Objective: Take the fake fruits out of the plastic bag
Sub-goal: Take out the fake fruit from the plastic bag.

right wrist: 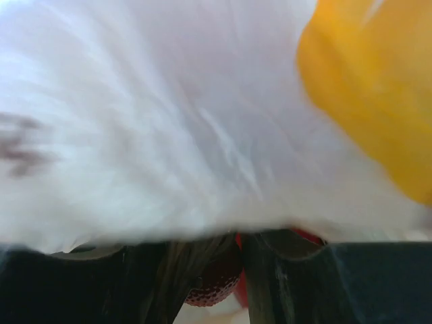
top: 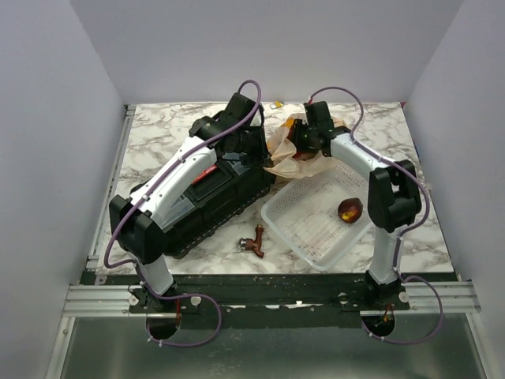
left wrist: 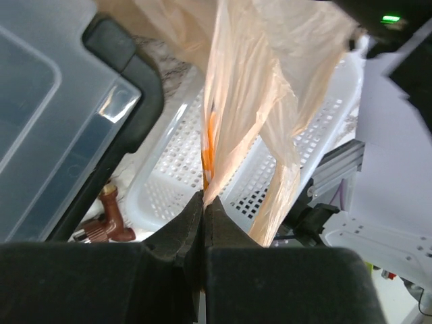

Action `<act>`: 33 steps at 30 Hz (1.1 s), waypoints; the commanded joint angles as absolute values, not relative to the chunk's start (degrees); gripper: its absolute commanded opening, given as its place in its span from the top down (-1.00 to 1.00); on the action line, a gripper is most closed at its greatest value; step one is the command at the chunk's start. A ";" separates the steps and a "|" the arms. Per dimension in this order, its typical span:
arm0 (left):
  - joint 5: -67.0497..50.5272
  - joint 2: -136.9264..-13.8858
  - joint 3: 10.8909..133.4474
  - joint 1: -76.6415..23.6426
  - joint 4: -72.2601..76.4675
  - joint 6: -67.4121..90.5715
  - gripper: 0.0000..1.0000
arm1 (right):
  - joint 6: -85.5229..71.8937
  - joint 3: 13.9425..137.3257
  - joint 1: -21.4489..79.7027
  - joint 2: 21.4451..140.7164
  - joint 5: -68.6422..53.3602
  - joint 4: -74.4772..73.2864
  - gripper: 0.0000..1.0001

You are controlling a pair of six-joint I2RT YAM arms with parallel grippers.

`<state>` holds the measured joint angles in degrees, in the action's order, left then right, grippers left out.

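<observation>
you're pinching the flimsy bag [left wrist: 250,101] in the left gripper [left wrist: 204,202], the right gripper [right wrist: 214,266] is straddling a likely slick berry [right wrist: 210,289] (can't tell if clamped), grab its middle.

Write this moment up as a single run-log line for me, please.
left gripper: shut on plastic bag | right gripper: at bag mouth, red berry between jaws, grip unclear | basket: one maroon fruit

Blurred plastic bag [right wrist: 169,128], half-hidden red berry [right wrist: 210,289]
</observation>
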<state>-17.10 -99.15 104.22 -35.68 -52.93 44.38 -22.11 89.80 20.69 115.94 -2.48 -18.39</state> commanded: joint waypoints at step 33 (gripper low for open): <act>-12.73 -92.37 94.83 -35.05 -50.52 47.31 1.00 | -23.55 90.52 20.65 84.95 -21.93 -37.27 0.99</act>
